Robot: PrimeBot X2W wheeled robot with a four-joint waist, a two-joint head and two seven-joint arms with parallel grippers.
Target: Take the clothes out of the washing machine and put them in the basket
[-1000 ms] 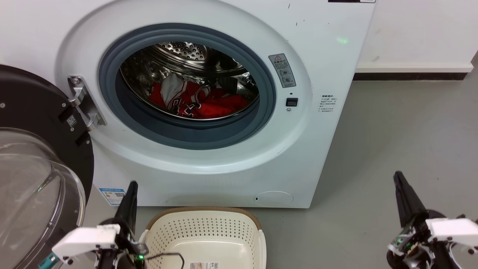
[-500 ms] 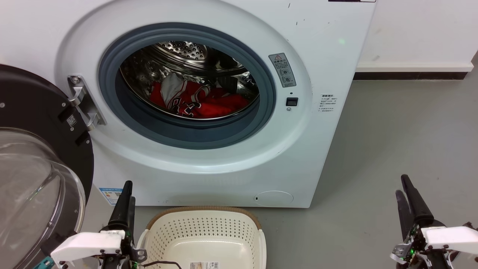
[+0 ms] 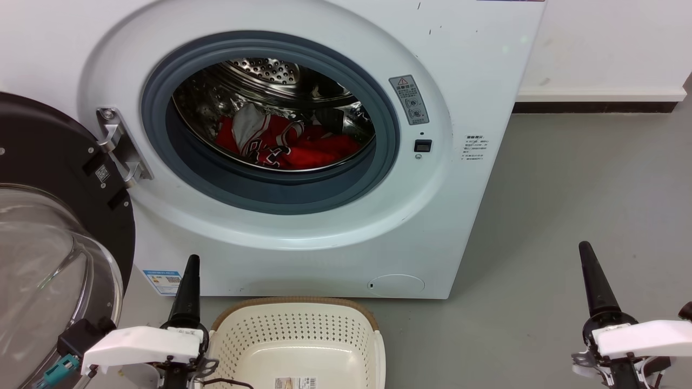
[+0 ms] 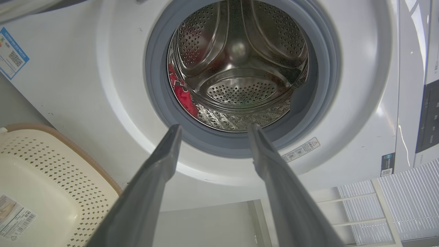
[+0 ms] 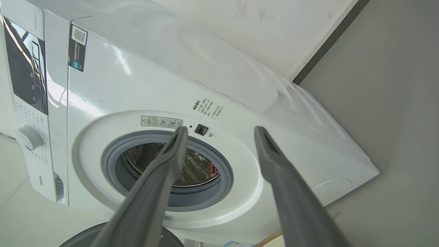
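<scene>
Resting on the bottom of the shiny perforated steel drum (image 3: 259, 70), the clothes (image 3: 292, 148) form a low, crumpled heap of soft bright red fabric. The heap's long axis runs left to right across the head view. The jersey (image 3: 265, 143), with white and black trim, lies on the left side with a pale panel turned upward. Plainer red cloth lies on the right.

The washing machine (image 3: 459, 65) is smooth white. A round grey rubber gasket (image 3: 270, 194) rims its porthole. The black-framed domed glass door (image 3: 48, 227) is swung wide at the left.

The basket (image 3: 294, 300) stands on the grey floor (image 3: 567, 189) just before the washer, below the porthole. It is cream perforated plastic of rounded shape with a brown woven-look rim. A label sticker (image 3: 294, 384) lies on its bottom. No garment is in the part of it that can be seen.

The left gripper (image 4: 215, 128) is just beside the basket's left edge and points at the porthole. Its long dark fingers are spread apart with nothing between them. The right gripper (image 5: 222, 129) is well apart over bare floor. Its fingers are likewise spread and hold nothing.
</scene>
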